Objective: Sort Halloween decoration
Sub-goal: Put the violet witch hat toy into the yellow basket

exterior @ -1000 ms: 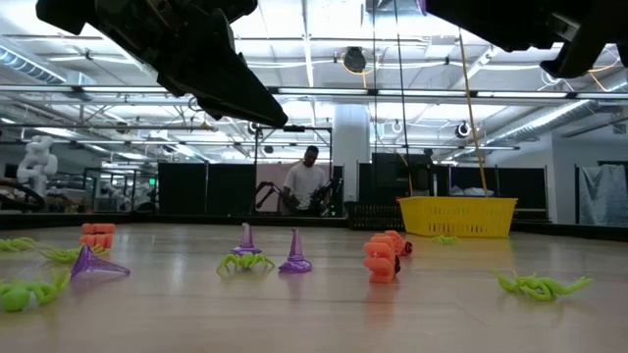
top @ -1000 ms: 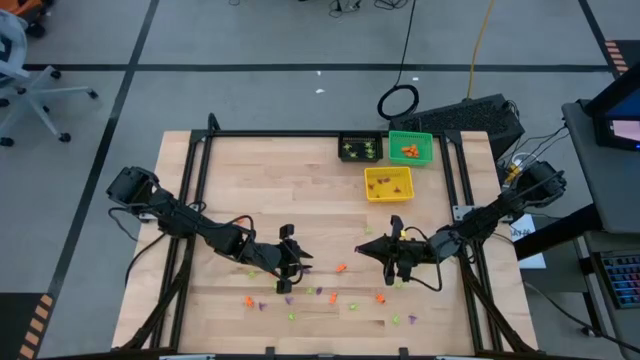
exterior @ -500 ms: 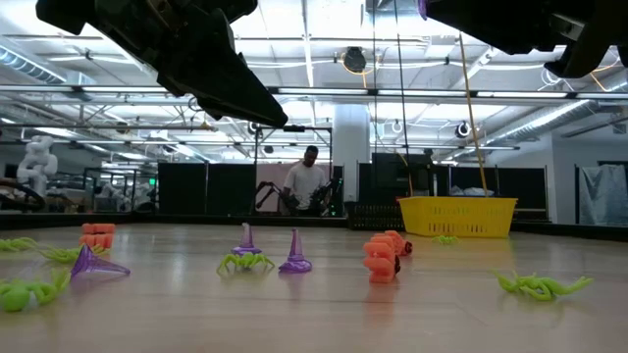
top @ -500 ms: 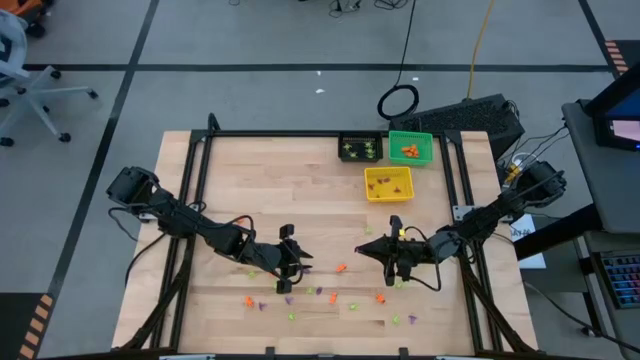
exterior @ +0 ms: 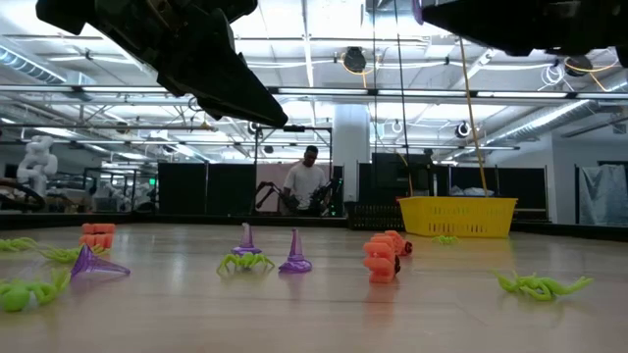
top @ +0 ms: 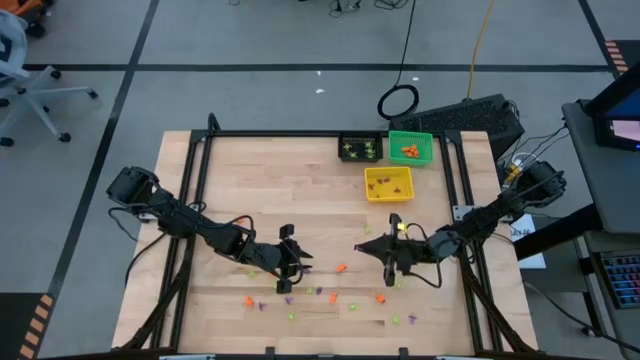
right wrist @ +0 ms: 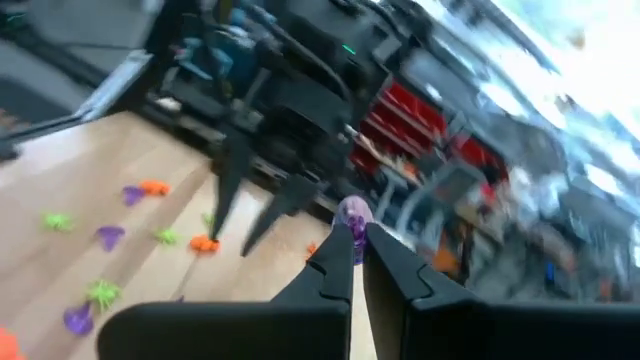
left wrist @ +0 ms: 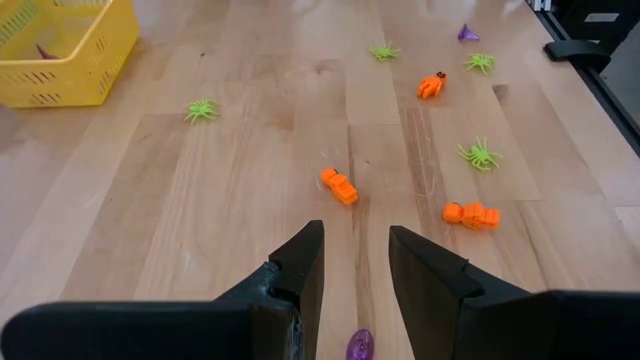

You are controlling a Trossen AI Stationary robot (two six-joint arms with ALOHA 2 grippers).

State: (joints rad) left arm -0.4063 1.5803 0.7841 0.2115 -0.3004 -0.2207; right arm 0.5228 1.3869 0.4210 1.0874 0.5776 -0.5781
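We judge sorting partly done: the yellow bin (top: 388, 183), green bin (top: 410, 148) and black bin (top: 360, 148) hold pieces, yet many trinkets (top: 340, 268) lie well nearer the front of the wooden desk (top: 270, 190). Right gripper (right wrist: 354, 243) pinches a purple trinket (right wrist: 352, 213); left gripper (left wrist: 352, 268) hovers, jaws narrowly apart. A person (exterior: 307, 183) stands behind.

The worktop (left wrist: 250, 200) is seen as pale, smooth wood planks; on it, orange trinkets (left wrist: 339, 186) and a yellow bin (left wrist: 60, 55) look plastic.
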